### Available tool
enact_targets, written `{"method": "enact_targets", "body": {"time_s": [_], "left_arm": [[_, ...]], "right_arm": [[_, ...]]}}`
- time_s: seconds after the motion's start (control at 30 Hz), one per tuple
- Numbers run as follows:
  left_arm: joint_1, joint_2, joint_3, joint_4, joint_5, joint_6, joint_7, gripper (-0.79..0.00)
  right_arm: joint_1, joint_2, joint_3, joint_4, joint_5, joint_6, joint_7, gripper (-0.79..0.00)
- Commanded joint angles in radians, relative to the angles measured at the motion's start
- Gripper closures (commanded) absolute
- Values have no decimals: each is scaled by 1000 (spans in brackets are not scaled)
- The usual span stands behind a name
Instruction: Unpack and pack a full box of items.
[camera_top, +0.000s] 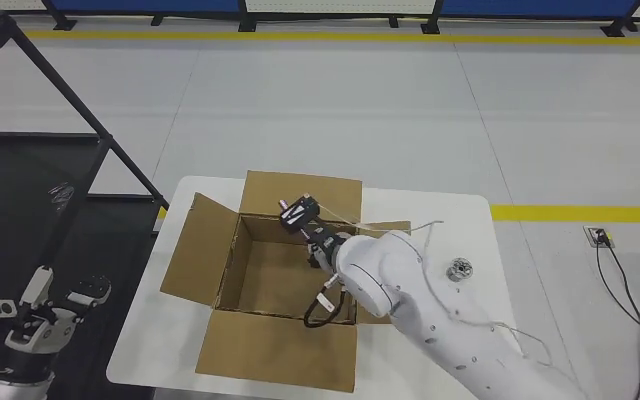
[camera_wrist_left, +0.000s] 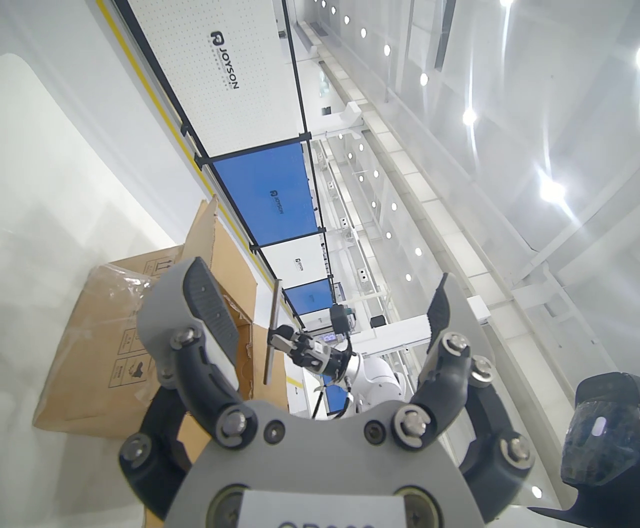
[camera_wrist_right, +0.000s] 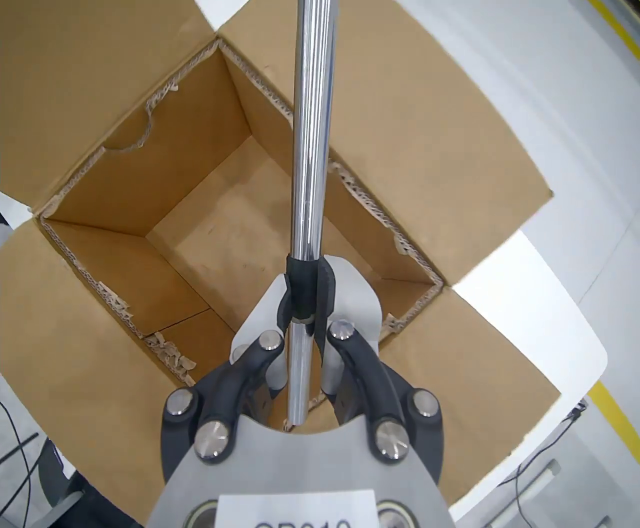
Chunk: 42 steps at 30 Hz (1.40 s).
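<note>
Cardboard box (camera_top: 190, 250) open on white tabletop (camera_top: 460, 230), flaps out. Right hand (camera_wrist_right: 306, 280) over box, pinching chrome rod (camera_wrist_right: 312, 125). Left hand (camera_wrist_left: 320, 280) spread wide, off tabletop's edge.

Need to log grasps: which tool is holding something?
The right tool, shut on a metal rod above the open box; the left tool is open and empty.

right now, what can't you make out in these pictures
- Right wrist view: the metal rod held in the right claw runs off the top edge, so its far end is cut off.
- Top view: the right arm covers part of the right side of the box.
- Top view: small object on the table, too small to identify.
</note>
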<state>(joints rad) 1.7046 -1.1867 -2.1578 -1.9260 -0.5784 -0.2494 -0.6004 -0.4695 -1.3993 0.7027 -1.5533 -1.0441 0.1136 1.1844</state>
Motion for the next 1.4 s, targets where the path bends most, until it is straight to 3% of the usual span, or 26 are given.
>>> {"method": "enact_targets", "body": {"time_s": [0.0, 0.47, 0.8, 1.07, 1.2, 1.37], "left_arm": [[5, 0, -5, 0, -4, -1, 3, -785], [8, -1, -7, 0, -3, -1, 3, -785], [8, -1, -7, 0, -3, -1, 3, -785], [8, -1, -7, 0, -3, -1, 3, -785], [8, -1, -7, 0, -3, -1, 3, -785], [8, -1, -7, 0, -3, -1, 3, -785]], "right_arm": [[42, -28, -59, 92, 23, -10, -12, 0], [234, -254, -300, 682, 166, -108, -79, 0], [280, -404, -357, 1000, 232, -171, -149, 0], [305, -483, -357, 1170, 259, -208, -185, -3], [315, -506, -350, 1234, 268, -225, -198, -182], [328, -524, -338, 1283, 276, -246, -208, -299]]}}
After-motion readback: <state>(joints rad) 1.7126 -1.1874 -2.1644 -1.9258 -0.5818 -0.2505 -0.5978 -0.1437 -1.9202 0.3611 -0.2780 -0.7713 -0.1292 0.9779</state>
